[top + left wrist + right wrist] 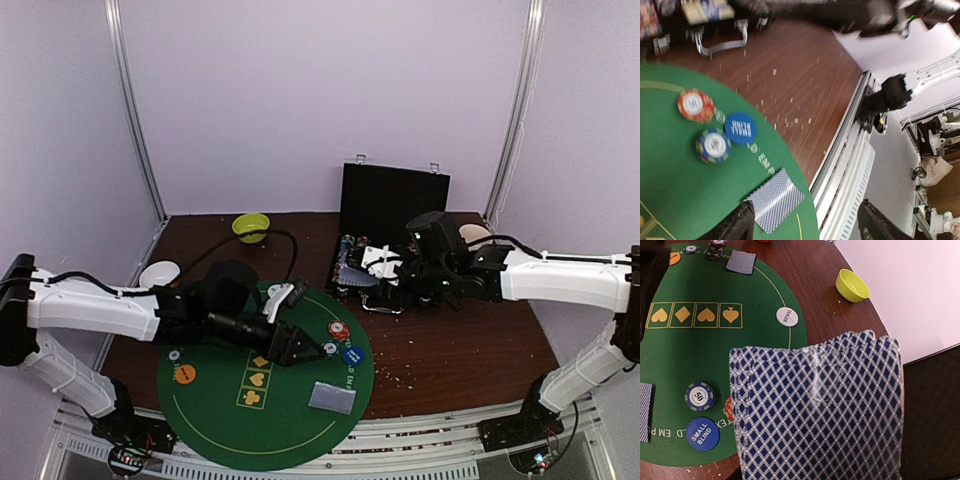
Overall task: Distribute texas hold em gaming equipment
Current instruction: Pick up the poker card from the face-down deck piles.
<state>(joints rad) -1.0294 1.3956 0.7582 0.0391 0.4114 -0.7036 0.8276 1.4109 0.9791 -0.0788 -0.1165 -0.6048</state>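
We reckon we're mid-deal here: left gripper (316, 350) hangs jaws spread, empty, just beside the chips (340, 329) at 2 o'clock on the mat (210, 420), right gripper (385, 268) out past 1 o'clock clamps the deck (820, 410), so next we need one card slid off onto it.

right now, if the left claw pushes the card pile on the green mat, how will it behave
The card pile probably slides rather than tips: it lies flat on the green mat. Likely awkward to pinch, its thin edge flush.
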